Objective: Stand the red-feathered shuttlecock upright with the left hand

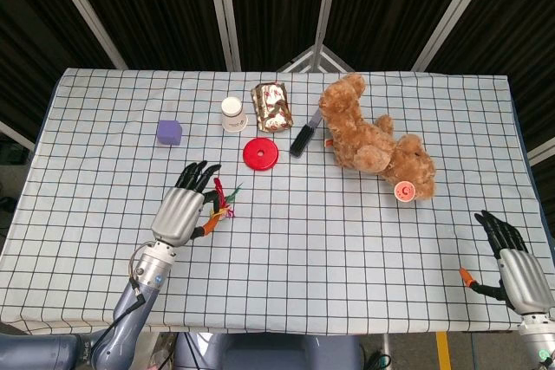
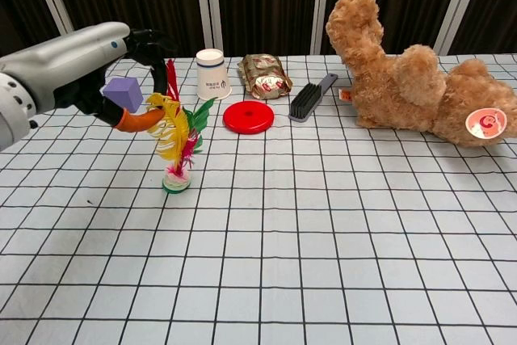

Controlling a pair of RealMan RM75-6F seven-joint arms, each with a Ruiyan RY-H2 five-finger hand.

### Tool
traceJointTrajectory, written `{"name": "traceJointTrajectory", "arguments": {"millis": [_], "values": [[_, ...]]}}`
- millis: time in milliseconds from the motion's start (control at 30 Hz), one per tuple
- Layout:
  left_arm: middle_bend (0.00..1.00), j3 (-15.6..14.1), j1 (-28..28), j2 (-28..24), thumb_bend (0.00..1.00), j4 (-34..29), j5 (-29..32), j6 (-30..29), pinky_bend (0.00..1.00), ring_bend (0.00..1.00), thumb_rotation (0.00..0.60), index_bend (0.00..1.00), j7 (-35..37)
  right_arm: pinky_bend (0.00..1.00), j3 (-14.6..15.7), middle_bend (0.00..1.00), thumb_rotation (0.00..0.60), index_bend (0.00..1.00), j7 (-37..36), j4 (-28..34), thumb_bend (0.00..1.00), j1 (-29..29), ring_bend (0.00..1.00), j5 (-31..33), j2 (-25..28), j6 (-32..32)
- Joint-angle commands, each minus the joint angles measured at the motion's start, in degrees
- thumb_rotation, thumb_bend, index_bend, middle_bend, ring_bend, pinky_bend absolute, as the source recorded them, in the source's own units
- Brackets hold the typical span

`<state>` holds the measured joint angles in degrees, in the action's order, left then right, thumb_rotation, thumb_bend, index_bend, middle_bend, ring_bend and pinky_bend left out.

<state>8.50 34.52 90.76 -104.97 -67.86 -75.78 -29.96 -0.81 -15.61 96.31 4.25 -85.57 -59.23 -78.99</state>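
Now the red-feathered shuttlecock [image 2: 176, 151] stands base-down on the desk [image 2: 323, 224], near the purple cube [image 2: 123, 94]; the left hand [image 2: 89, 66] pinches its feathers, probably steadying it; whether the base sits flat is unclear; the right hand [image 1: 512, 262] hovers released above the desk's edge.

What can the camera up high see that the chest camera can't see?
Only the head view shows the right hand, hovering open above the table's near right corner, and the whole checkered table from above. Only the chest view shows the shuttlecock from the side: upright, base on the cloth, feathers up by the left hand. Both show the teddy bear, red disc, brush, paper cup, snack packet and purple cube.
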Motion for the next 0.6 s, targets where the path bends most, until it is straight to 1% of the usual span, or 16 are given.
{"name": "traceJointTrajectory", "arguments": {"millis": [33,167,200,233,300,367,433,600], "values": [[0.02,-0.9,-1.0,-0.8,0.59,-0.6,-1.5,-0.5,0.0,0.0,0.6,0.54,1.8,0.0,0.0,0.0,0.6,0.0,0.2,0.0,0.34,0.0,0.0,0.0,0.0,0.0],[0.0,-1.5,-1.5,-1.6,0.54,-0.8,-3.7,-0.3,0.0,0.0,0.6,0.44,4.0,0.0,0.0,0.0,0.6,0.0,0.4,0.1,0.34,0.0,0.0,0.1,-0.1,0.0],[0.0,-1.6,-1.7,-1.9,0.52,-0.9,-4.1,-0.3,0.0,0.0,0.6,0.38,4.4,0.0,0.0,0.0,0.6,0.0,0.4,0.1,0.34,-0.1,0.0,0.1,-0.1,-0.1],[0.0,-1.7,-1.8,-2.1,0.47,-1.0,-4.5,-0.4,0.0,0.0,0.6,0.32,4.7,0.0,0.0,0.0,0.6,0.0,0.4,0.1,0.34,-0.1,0.0,0.1,-0.1,-0.1],[0.0,-2.0,-2.2,-2.7,0.35,-1.4,-5.1,-0.4,0.0,0.0,0.6,0.18,5.3,0.0,0.0,0.0,0.6,0.0,0.4,0.1,0.34,-0.1,0.0,0.1,0.0,-0.2],[0.0,-2.1,-2.5,-3.4,0.24,-1.9,-5.6,-0.6,0.0,0.0,0.6,0.09,5.5,0.0,0.0,0.0,0.6,0.0,0.4,0.1,0.34,-0.1,0.0,0.1,0.0,-0.2],[0.0,-2.3,-3.0,-4.3,0.18,-2.7,-5.8,-0.8,0.0,0.0,0.6,0.03,5.7,0.0,0.0,0.0,0.6,0.0,0.3,0.0,0.34,-0.1,0.0,0.1,-0.1,-0.1],[0.0,-3.2,-5.0,-7.9,0.17,-5.6,-8.0,-2.6,0.0,0.0,0.6,0.03,7.0,0.0,0.0,0.0,0.6,0.0,0.2,0.0,0.34,-0.1,0.0,0.0,0.0,-0.1]]}}
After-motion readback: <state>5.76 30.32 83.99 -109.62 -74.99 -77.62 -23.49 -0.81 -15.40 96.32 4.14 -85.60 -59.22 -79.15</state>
